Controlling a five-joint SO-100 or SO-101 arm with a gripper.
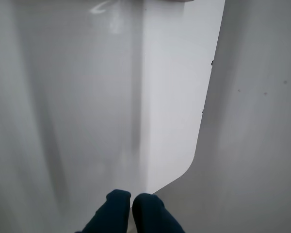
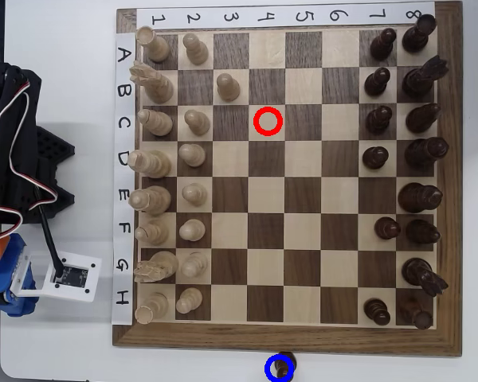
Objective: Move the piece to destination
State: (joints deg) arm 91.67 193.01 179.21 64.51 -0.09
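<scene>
- White worktop (image 2: 64, 350) carries a wooden chessboard (image 2: 287, 338) with cream pieces at its left and dark ones at its right in the overhead view.
- Small dark-brown round-headed pawn (image 2: 283, 367) sits inside the thin blue ring (image 2: 269, 374), off the board's bottom edge.
- Dark-blue end effector (image 1: 131, 200) is clenched and empty over bare white surface in the wrist view, with the pawn outside that view.

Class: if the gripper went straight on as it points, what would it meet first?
Probably the bare white surface ahead of the gripper; the wrist view shows no chess piece in that line, though depth is unclear.
</scene>
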